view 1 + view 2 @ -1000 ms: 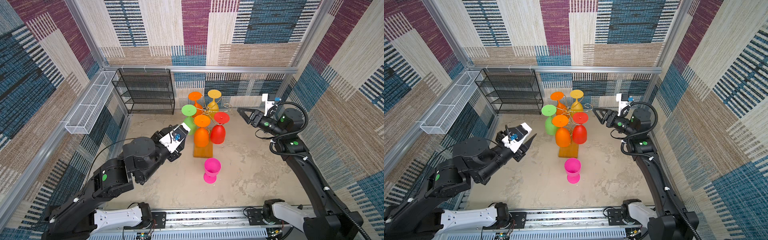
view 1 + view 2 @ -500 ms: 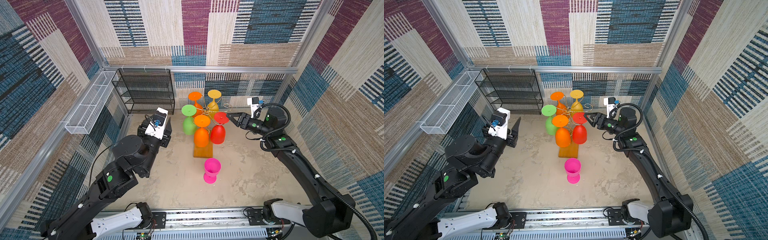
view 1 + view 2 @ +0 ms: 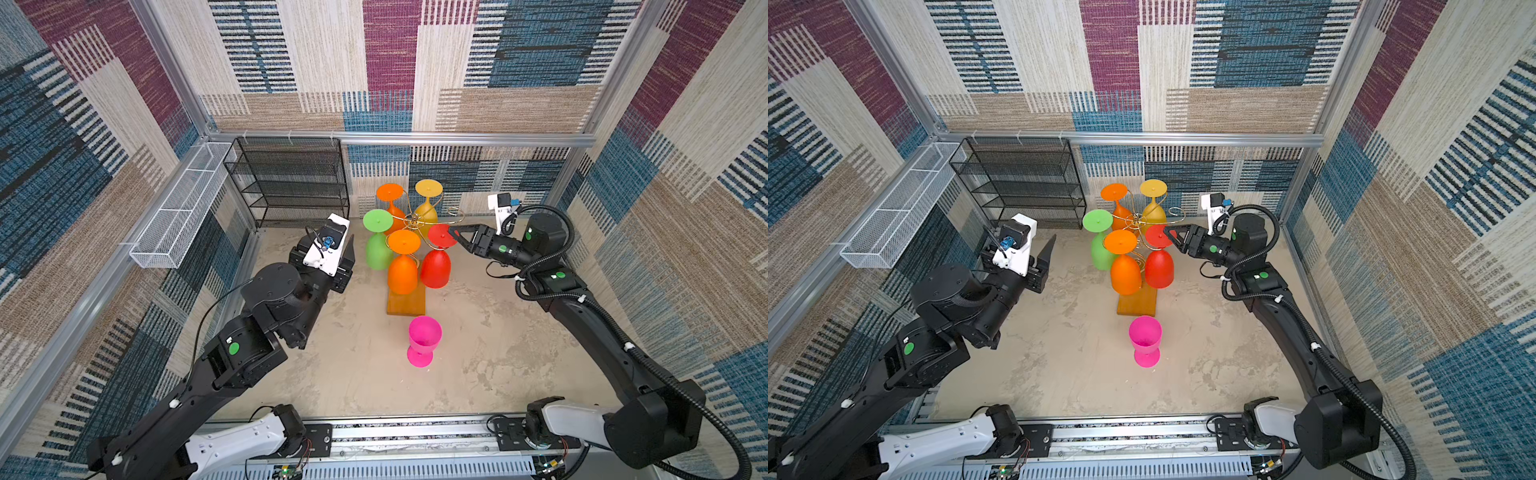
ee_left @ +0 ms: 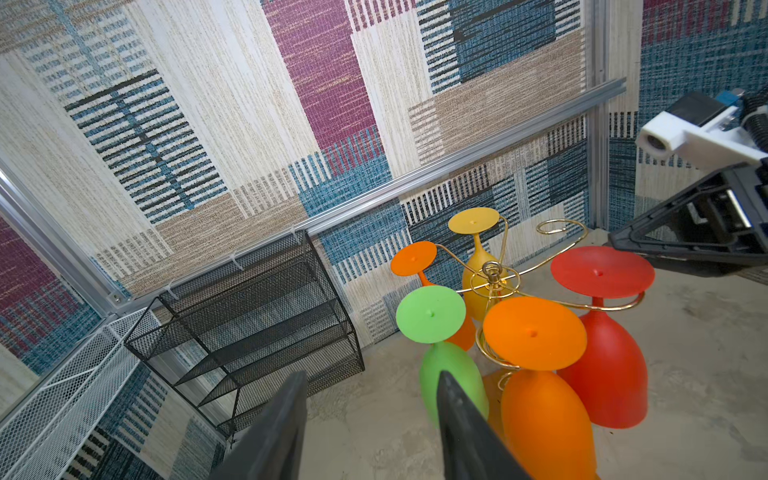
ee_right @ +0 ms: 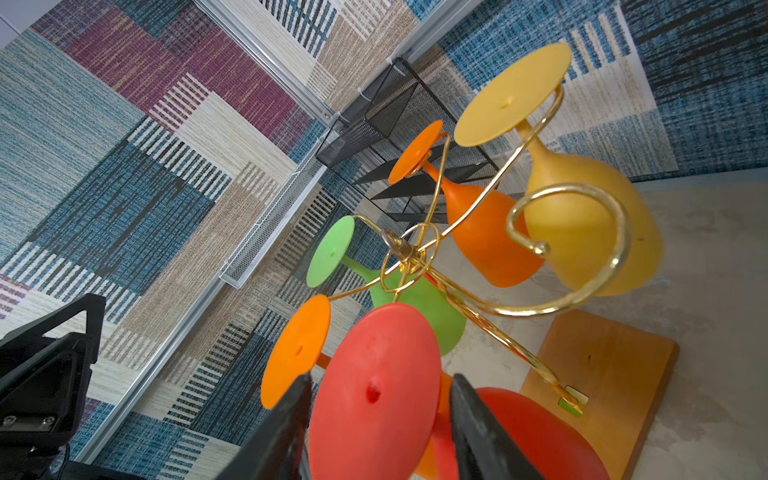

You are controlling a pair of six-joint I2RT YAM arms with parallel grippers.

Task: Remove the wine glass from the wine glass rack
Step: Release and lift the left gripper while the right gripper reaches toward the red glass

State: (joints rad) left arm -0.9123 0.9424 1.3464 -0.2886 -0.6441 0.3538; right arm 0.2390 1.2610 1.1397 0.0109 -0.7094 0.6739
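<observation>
Right gripper (image 5: pixel 380 378) straddles the foot of the red wine glass (image 5: pixel 365 419) hanging on the wine glass rack (image 5: pixel 615 374); contact is unclear. Left gripper (image 4: pixel 372 376) gapes empty.

Rack (image 3: pixel 1140 306) holds five glasses (image 3: pixel 1125 275) upside down. Right gripper (image 3: pixel 1168 233) at rack's right side, tips at red glass (image 3: pixel 1159 266) foot; grip unclear. Left gripper (image 3: pixel 1049 245) left of rack, apart. Pink glass (image 3: pixel 1145 337) upright just before rack base.
</observation>
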